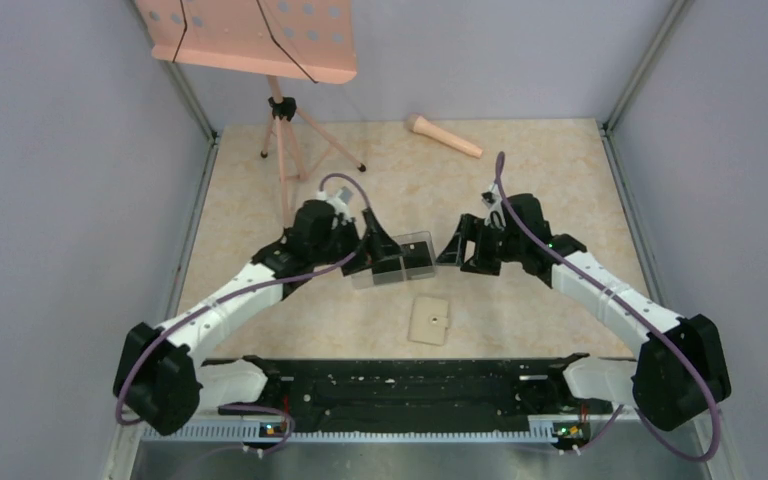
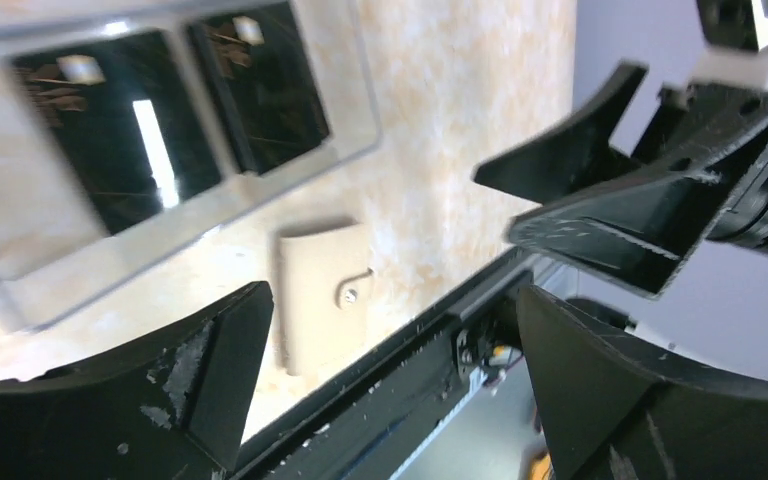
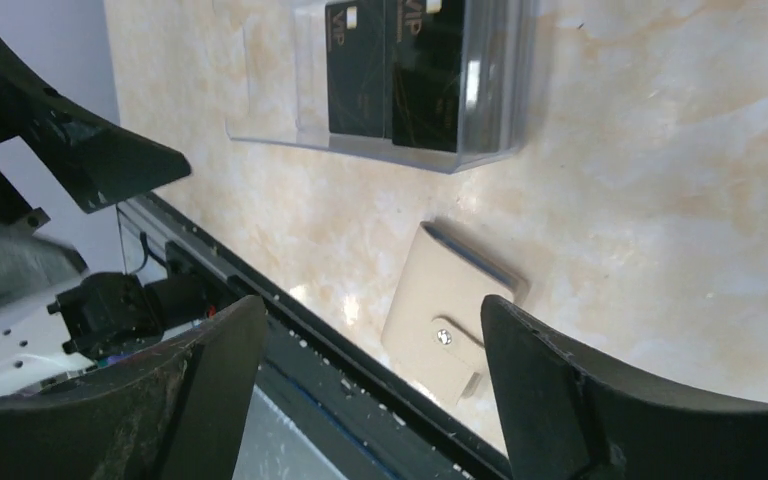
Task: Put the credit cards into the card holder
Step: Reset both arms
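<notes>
Jaws of left gripper (image 1: 378, 248) and right gripper (image 1: 459, 250) gape empty. Between them lie credit cards (image 3: 395, 70) in a clear box (image 3: 495, 90).

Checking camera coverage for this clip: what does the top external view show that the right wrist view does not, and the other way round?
Only the top view: the pink music stand and a pink microphone-like object near the far edge. Only the right wrist view: the VIP lettering on the black cards. Both: the clear box holding the cards, and the closed beige card holder.
</notes>
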Controlling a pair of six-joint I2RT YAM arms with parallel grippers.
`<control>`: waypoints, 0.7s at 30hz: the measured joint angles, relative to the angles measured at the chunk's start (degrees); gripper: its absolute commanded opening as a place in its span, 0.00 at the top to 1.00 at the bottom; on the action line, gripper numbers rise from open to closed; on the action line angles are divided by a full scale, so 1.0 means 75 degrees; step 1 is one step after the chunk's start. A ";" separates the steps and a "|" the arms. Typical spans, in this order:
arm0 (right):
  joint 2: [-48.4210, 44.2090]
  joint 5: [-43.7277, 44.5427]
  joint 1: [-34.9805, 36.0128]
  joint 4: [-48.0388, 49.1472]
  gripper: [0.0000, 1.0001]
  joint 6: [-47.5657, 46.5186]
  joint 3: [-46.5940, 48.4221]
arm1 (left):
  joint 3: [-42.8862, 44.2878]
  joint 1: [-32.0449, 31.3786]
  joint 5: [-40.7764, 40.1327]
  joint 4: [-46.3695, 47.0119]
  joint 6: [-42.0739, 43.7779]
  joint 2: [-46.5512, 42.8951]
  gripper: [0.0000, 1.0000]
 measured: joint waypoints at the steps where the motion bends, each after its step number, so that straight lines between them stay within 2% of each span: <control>1: -0.0137 -0.0073 -0.0195 0.0055 0.12 0.0073 -0.0096 | -0.0405 0.0382 0.0087 0.0236 -0.0093 -0.0385 0.01; 6: -0.0530 -0.0227 -0.0775 0.0125 0.04 0.0175 -0.0321 | -0.1652 0.2142 0.0256 0.0420 -0.0221 -0.2127 0.01; 12: -0.0595 0.0128 -0.1040 0.0017 0.01 0.0032 -0.0326 | -0.1880 0.4060 0.0102 -0.0149 0.0289 -0.3340 0.01; 17: -0.0883 0.1772 -0.1052 -0.0396 0.01 -0.0571 -0.0321 | -0.1859 0.4322 -0.1751 -0.0877 0.1311 -0.3672 0.01; 21: -0.1813 0.3786 -0.1064 -0.0058 0.01 -0.1314 -0.0600 | -0.2072 0.4322 -0.3442 -0.0452 0.2229 -0.4127 0.01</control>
